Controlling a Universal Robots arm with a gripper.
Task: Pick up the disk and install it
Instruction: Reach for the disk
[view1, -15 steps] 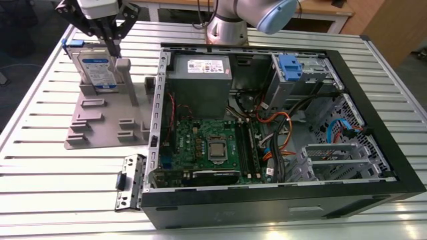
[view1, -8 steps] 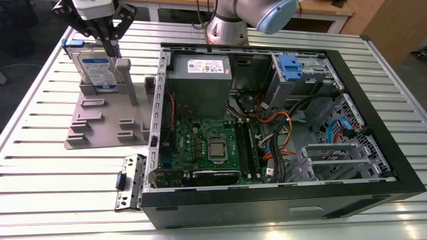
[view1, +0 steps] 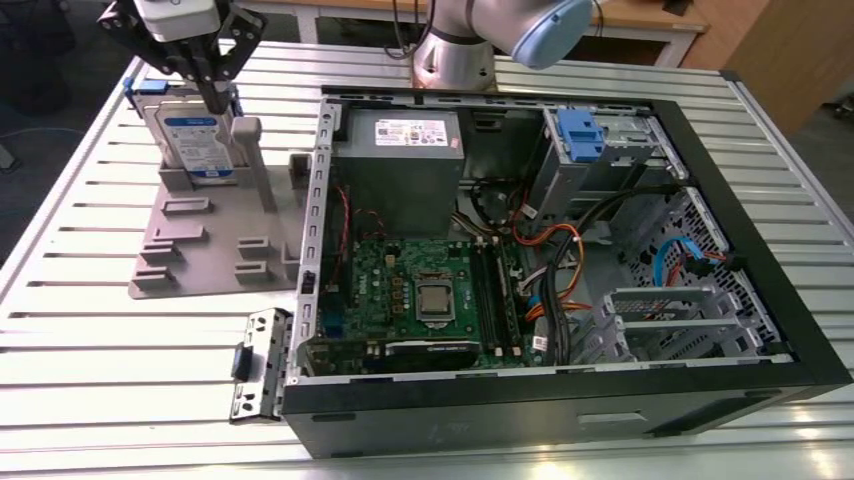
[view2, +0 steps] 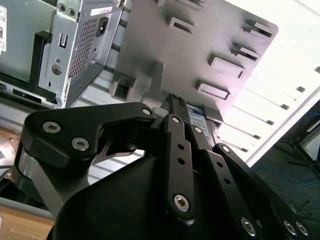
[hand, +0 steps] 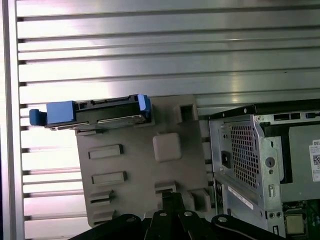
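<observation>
The disk (view1: 196, 140) stands on edge at the far end of a grey holder plate (view1: 214, 250), its blue-and-white label facing the exterior camera and blue rails along its sides. My gripper (view1: 215, 100) hangs just over its top edge, fingers drawn together into a narrow point with nothing seen between them. In the first wrist view the disk (hand: 95, 112) shows edge-on in the holder (hand: 135, 170), apart from the fingertips (hand: 172, 197). In the second wrist view a strip of the label (view2: 204, 116) shows just past the shut fingers (view2: 176, 107).
An open black computer case (view1: 534, 405) lies at the exterior view's right, close beside the holder. Inside are a grey power-supply box (view1: 400, 150), a green mainboard (view1: 414, 290) and a metal cage with a blue tab (view1: 583, 130). A loose bracket (view1: 260, 365) lies on the slatted table (view1: 80, 350).
</observation>
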